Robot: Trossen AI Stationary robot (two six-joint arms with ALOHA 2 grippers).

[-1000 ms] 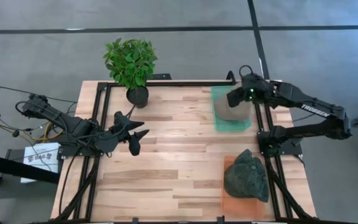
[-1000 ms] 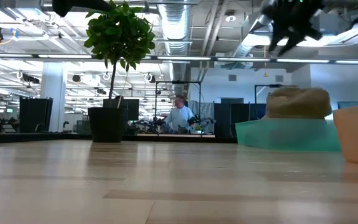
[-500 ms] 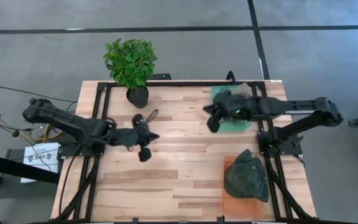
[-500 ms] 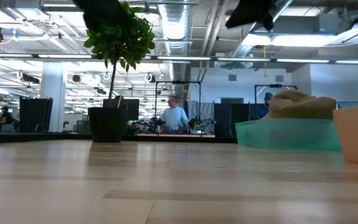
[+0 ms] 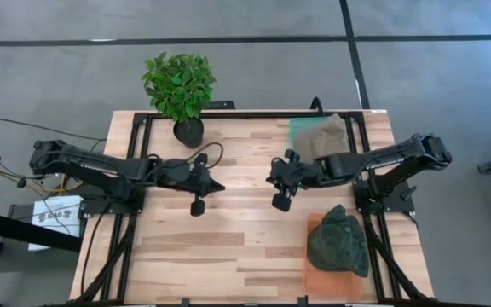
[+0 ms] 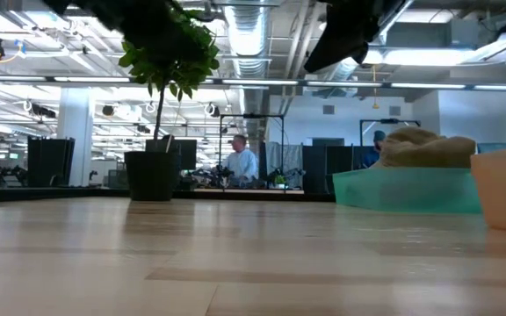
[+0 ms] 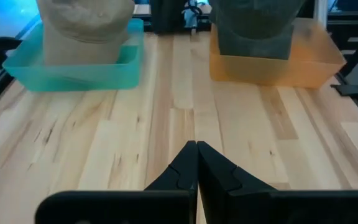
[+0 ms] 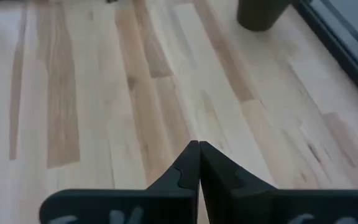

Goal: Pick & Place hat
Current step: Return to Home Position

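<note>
A tan hat [image 5: 324, 136] sits in a teal tray [image 5: 299, 167] at the table's far right; it also shows in the left wrist view [image 7: 86, 25]. A dark green hat [image 5: 337, 243] sits in an orange tray [image 5: 310, 275] at the near right. My left gripper [image 5: 222, 185] is shut and empty over the table's middle, pointing right. My right gripper [image 5: 268, 180] is shut and empty, pointing left at it across a small gap. Both are raised off the wood and clear of both hats.
A potted plant [image 5: 180, 85] stands in a dark pot [image 5: 188, 132] at the far left. Bare wood [image 5: 228, 247] spreads over the table's middle and near left. In the low view a person [image 6: 240, 162] shows in the room beyond the table.
Both grippers have shut on nothing. My right gripper has left the teal tray and swung toward the table's middle and slightly nearer, leaving the tan hat in the tray. My left gripper has reached toward the right, to the table's middle.
</note>
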